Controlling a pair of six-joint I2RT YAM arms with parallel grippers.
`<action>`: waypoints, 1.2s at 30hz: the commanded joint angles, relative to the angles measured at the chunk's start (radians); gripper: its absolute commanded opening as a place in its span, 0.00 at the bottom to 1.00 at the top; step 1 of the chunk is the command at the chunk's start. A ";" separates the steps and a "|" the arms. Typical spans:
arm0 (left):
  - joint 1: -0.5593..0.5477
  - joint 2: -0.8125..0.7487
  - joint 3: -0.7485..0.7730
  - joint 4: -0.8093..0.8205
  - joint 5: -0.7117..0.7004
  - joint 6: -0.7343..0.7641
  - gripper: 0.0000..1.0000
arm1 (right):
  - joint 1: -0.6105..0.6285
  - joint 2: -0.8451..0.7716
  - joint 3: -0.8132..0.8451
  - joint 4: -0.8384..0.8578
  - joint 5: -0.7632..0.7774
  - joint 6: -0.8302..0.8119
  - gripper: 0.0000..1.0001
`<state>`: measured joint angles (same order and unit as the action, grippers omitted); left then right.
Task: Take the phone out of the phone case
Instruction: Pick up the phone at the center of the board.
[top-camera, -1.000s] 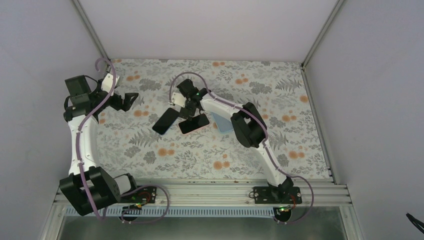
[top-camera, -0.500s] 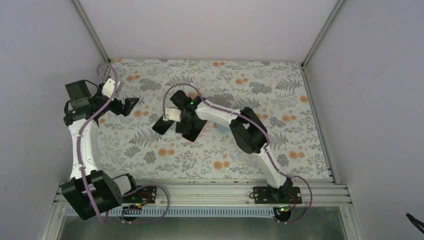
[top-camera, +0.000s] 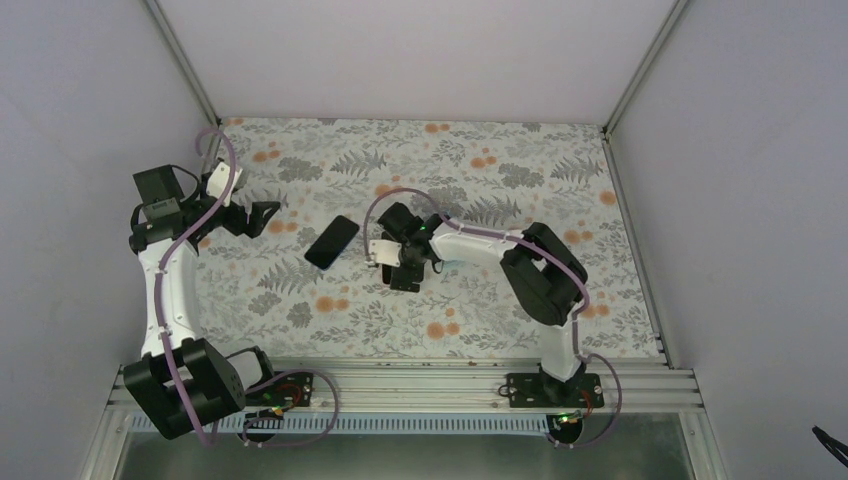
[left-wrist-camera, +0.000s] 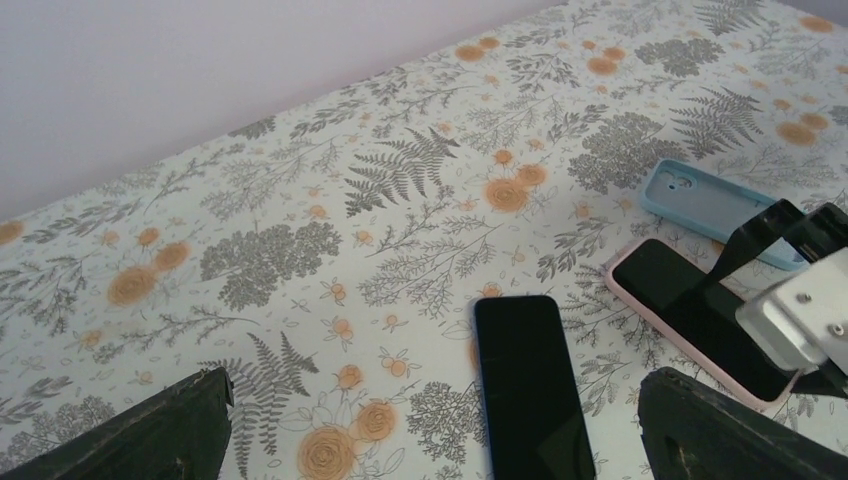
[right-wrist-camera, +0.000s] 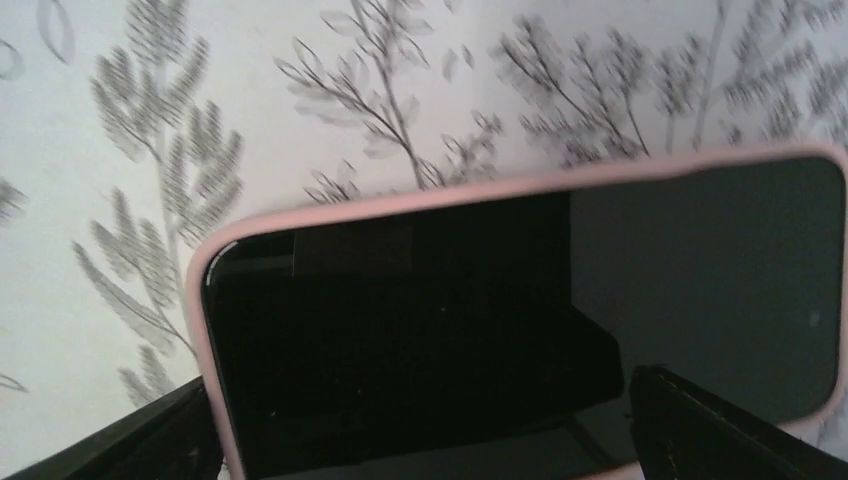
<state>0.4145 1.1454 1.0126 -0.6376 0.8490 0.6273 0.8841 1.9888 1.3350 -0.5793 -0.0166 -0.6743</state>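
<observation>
- Right gripper (top-camera: 398, 262), jaws spread wide, sits low over the phone (right-wrist-camera: 600, 290), which lies in its pink case (right-wrist-camera: 400, 203) mid-table.
- Bare dark phone (top-camera: 331, 241) lies just left.
- Blue case (left-wrist-camera: 710, 205) lies near the cased phone.
- Left gripper (top-camera: 262, 215), also spread, hovers far left.

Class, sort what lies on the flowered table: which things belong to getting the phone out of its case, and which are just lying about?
Job: phone, pink case around it, right pincer open above.
Lying about: bare dark phone, empty light-blue case.
</observation>
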 joint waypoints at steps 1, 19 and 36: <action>0.008 0.004 0.003 0.012 0.061 -0.006 1.00 | -0.032 -0.015 -0.092 0.016 0.056 -0.001 0.98; 0.018 -0.051 -0.024 -0.019 0.056 0.039 1.00 | 0.063 0.117 0.240 -0.011 0.003 -0.041 0.99; 0.132 -0.048 -0.049 -0.081 0.159 0.151 1.00 | 0.029 0.017 -0.018 0.072 0.174 -0.026 1.00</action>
<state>0.5259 1.0721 0.9627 -0.6933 0.9287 0.7303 0.9401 2.0308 1.3861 -0.4381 0.1520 -0.7250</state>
